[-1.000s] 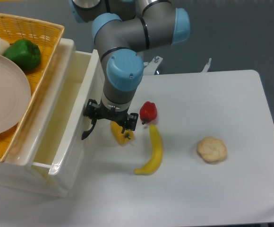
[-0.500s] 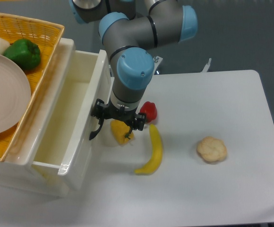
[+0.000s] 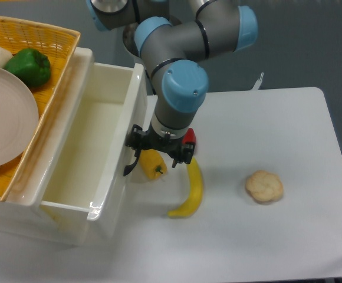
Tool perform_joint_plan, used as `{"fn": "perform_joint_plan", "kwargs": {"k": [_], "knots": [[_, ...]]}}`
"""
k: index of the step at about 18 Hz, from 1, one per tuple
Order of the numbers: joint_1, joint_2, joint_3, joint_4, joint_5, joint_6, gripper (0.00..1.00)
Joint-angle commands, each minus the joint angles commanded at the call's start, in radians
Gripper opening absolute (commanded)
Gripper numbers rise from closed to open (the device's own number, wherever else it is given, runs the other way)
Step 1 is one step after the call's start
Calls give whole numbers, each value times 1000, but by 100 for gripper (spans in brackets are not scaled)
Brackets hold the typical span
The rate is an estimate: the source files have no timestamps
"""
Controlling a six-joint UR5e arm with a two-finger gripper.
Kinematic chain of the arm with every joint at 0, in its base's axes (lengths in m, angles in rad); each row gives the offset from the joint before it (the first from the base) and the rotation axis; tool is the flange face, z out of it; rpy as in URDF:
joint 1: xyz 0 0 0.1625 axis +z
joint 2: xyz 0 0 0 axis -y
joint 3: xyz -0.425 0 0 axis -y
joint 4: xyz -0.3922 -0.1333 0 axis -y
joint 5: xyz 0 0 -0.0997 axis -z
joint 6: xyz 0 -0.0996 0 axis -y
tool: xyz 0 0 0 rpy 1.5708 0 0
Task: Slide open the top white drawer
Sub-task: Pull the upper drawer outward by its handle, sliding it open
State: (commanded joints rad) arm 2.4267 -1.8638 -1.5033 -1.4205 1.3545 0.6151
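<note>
Top white drawer (image 3: 94, 159), left-centre: glossy, rigid, probably light (slides easily). Take white front rim; gripper (image 3: 159, 154) finger state: cannot tell.

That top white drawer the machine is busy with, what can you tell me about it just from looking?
The top white drawer is a deep, glossy box, plastic by the look of it, and it seems empty inside. It stands pulled well out of its white cabinet, under a yellow woven basket. A black curved finger of the robot's claw sits at its front rim; whether the claw is closed on it is hard to see.
</note>
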Motion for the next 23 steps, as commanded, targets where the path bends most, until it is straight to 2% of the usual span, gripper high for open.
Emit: {"fn": "perform_joint_plan", "kwargs": {"k": [3,15,23], "knots": [[8,0,0,-5,37,14,100],[38,-20,28,-3,35,37,100],[60,-18,15,23,-38,32,100]]}}
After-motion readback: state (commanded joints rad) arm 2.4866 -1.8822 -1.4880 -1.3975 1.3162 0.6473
